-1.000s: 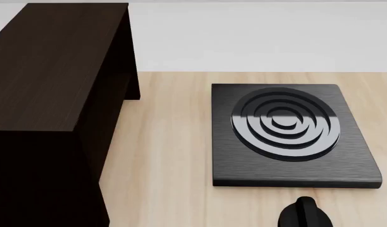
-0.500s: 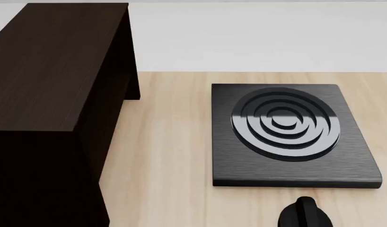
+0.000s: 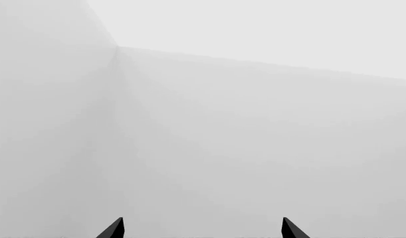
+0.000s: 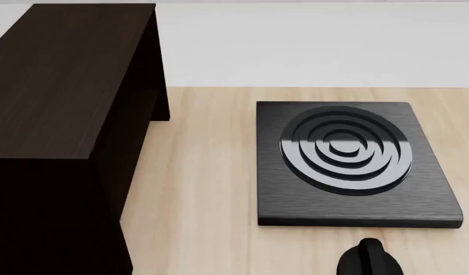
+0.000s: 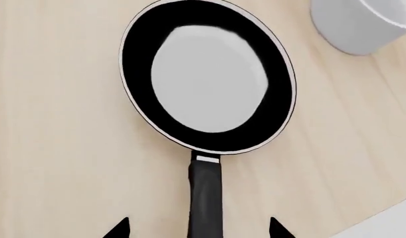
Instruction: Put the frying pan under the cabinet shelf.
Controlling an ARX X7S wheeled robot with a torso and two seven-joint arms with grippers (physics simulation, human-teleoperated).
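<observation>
Frying pan (image 5: 208,74) on table; R gripper (image 5: 198,229) jaws apart astride its handle, no grip. L gripper (image 3: 201,229) spread, empty.

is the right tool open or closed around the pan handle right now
Open. In the right wrist view both tips of the right tool stand apart, with the frying pan handle between them, touching neither.

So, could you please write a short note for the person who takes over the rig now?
Left claw: open, empty, facing only blank grey.
Right claw: open, above the frying pan, its handle running between the fingertips, not gripped yet.
The pan lies on the wooden table beside a white bowl; the head view does not show it.
Cabinet shelf stands at the table's left, beside the square black ringed plate.
Done: nothing. Left: grasp the handle, put the pan under the shelf.
</observation>
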